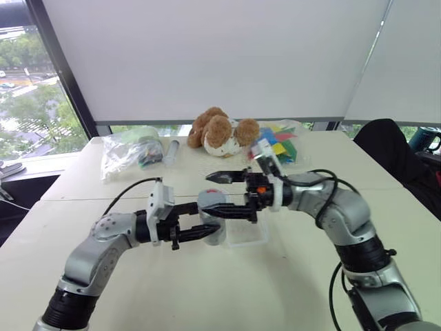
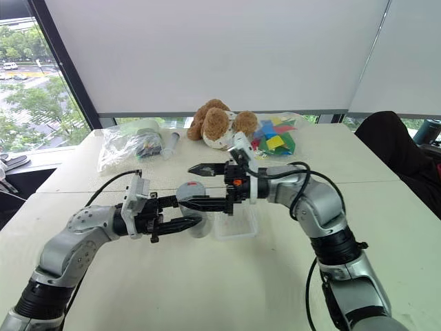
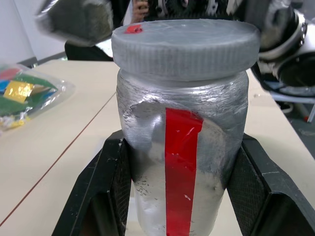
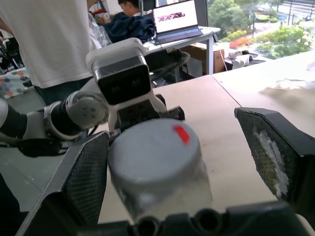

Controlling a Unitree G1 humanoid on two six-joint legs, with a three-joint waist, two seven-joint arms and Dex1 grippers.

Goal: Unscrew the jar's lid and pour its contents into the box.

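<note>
Counter (image 1: 207,296): cream, 2 panels butted at a seam, with windows and white blinds behind it. Box (image 1: 249,233): clear tray just right of the jar, its far part hidden by the right gripper (image 1: 218,194); interior unreadable. Jar (image 3: 179,162): silver with a red stripe, upright above the counter, pinched by the left gripper (image 3: 179,189); contents hidden. Lid (image 4: 153,147) seated on the jar. Right gripper spread, 1 finger either side of the lid.
</note>
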